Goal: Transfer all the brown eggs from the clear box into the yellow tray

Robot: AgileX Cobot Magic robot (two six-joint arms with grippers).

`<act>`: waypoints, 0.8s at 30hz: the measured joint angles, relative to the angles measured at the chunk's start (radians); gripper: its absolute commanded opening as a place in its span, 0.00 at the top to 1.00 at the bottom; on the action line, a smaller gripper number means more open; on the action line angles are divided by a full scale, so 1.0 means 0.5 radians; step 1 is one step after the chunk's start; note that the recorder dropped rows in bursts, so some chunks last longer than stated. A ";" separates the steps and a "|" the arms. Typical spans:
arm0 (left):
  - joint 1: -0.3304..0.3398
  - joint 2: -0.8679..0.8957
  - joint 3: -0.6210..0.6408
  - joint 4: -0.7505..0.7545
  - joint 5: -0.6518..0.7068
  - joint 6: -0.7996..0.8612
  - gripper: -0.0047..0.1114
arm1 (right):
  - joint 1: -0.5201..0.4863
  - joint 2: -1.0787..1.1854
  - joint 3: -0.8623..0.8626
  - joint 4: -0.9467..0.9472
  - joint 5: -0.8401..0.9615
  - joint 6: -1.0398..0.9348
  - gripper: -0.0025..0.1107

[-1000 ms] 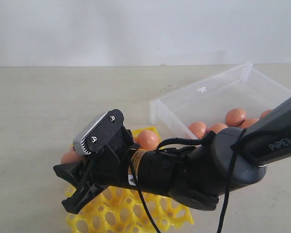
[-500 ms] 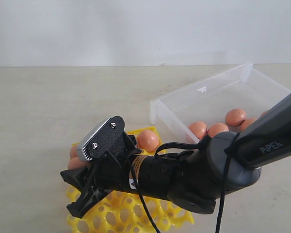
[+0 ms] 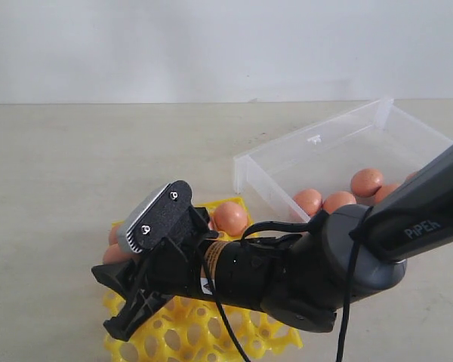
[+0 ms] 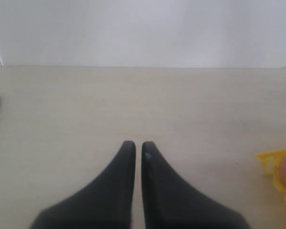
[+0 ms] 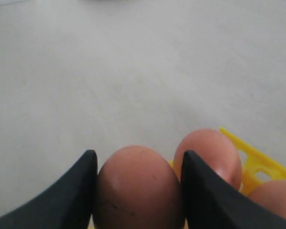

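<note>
The right gripper (image 5: 138, 157), clamped on a brown egg (image 5: 136, 191), hangs over the yellow tray's (image 3: 279, 343) left side, just beside a seated egg (image 5: 207, 152); the left gripper (image 4: 138, 145) rests with its jaws together.

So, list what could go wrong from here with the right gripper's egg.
The reddish-brown oval egg clamped in the right gripper hangs close beside a neighbouring brown egg; lowering could knock the shells together. Released off a cup of the yellow plastic lattice tray, it might tip.
</note>
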 measured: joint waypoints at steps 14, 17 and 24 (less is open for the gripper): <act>0.000 0.000 0.000 0.000 0.000 0.000 0.92 | 0.000 -0.025 0.000 0.030 -0.080 -0.043 0.48; 0.000 0.000 0.000 0.000 0.000 0.000 0.92 | -0.010 -0.278 0.000 0.656 0.005 -0.091 0.60; 0.000 0.000 0.000 0.000 0.000 0.000 0.92 | -0.638 -0.725 -0.221 1.906 1.505 -1.199 0.73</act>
